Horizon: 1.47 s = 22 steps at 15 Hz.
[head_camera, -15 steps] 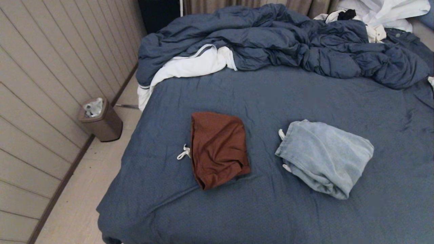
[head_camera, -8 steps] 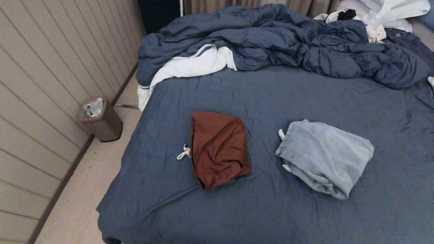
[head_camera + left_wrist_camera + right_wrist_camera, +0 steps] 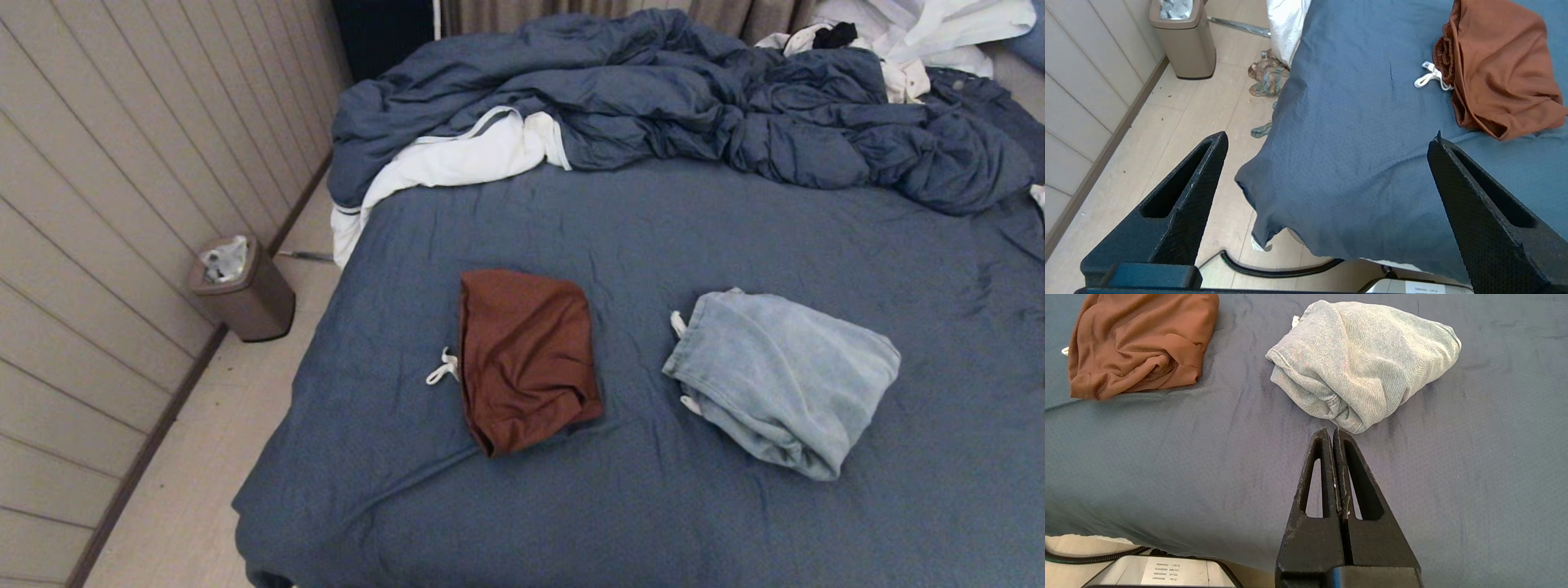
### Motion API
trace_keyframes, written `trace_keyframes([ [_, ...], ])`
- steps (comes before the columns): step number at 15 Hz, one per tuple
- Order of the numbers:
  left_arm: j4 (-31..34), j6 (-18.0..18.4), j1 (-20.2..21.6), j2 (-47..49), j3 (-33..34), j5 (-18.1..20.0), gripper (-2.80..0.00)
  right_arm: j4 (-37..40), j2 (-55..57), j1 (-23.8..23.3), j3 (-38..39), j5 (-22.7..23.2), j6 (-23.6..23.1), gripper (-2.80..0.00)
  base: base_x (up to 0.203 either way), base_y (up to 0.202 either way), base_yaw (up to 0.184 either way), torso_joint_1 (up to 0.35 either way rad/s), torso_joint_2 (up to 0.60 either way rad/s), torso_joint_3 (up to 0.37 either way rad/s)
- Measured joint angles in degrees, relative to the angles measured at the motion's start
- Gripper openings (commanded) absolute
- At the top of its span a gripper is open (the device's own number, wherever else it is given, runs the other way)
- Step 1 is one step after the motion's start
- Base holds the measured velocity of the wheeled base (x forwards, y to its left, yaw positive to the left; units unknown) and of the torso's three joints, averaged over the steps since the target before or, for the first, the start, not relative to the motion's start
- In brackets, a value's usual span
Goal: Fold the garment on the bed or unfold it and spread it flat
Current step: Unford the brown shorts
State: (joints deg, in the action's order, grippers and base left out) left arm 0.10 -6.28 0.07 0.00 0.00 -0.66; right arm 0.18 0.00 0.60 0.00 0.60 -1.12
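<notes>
Left gripper point(image 3: 1327, 143) hangs at the near foot corner of the bed point(image 3: 653, 229), fingers spread as wide as they go, nothing between them, just slate-blue sheet and pale floor point(image 3: 1200, 110) beneath. Right gripper point(image 3: 1332, 432) sits low over the near edge of the mattress, its two black fingers pressed flat together, gripping nothing, tips pointing at the grey-blue garment point(image 3: 1367, 359) just ahead without touching it. Neither arm shows in the head view.

Right below the wrists, a pale housing point(image 3: 1155, 571) pokes out under the mattress edge with a white label on it; the print is too small to read. A black cable point(image 3: 1274, 269) curls across the floor beside it.

Moving up the sheet: two folded bundles lie side by side, apart from each other. On the robot's left, the rust-brown garment point(image 3: 522, 359), a white drawstring point(image 3: 442, 367) trailing off its left edge. On the right, the grey-blue one, bulkier, white cord ends peeking at its left side. No logos or writing on either.

Off the bed's left side, crumpled patterned fabric point(image 3: 1267, 77) on the floor, then a tan bin point(image 3: 245, 290) against the panelled wall point(image 3: 106, 204).

Furthest back, the puffy blue duvet point(image 3: 669, 98) is heaped across the head of the bed, white lining spilling over the left corner, white clothing point(image 3: 914, 33) piled behind at the right.
</notes>
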Motion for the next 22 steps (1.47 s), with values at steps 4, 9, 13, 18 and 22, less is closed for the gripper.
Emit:
trace_keyframes([
  [4, -0.01, 0.0, 0.0, 0.0, 0.0, 0.0, 0.0, -0.02, 0.0, 0.0, 0.0, 0.15, -0.15, -2.8, 0.0, 0.0, 0.0, 0.0, 0.0, 0.0],
  [9, 0.0, 0.0, 0.02, 0.0, 0.0, -0.02, 0.0, 2.65, 0.16, -0.05, -2.03, 0.02, -1.22, -2.8, 0.0, 0.0, 0.0, 0.0, 0.0, 0.0],
  [13, -0.02, 0.0, 0.02, 0.0, 0.0, -0.01, 0.0, 11.94, 6.55, 0.14, -20.35, 1.06, -0.83, -2.8, 0.0, 0.0, 0.0, 0.0, 0.0, 0.0],
  [18, -0.02, 0.02, 0.02, 0.0, 0.0, -0.02, 0.0, 12.84, 33.92, 1.29, -40.27, 1.7, 4.45, -2.8, 0.0, 0.0, 0.0, 0.0, 0.0, 0.0],
  [22, 0.0, 0.0, 0.0, 0.0, 0.0, -0.02, 0.0, 6.67, 58.57, 6.37, -50.49, 1.4, 10.15, -2.8, 0.0, 0.0, 0.0, 0.0, 0.0, 0.0],
])
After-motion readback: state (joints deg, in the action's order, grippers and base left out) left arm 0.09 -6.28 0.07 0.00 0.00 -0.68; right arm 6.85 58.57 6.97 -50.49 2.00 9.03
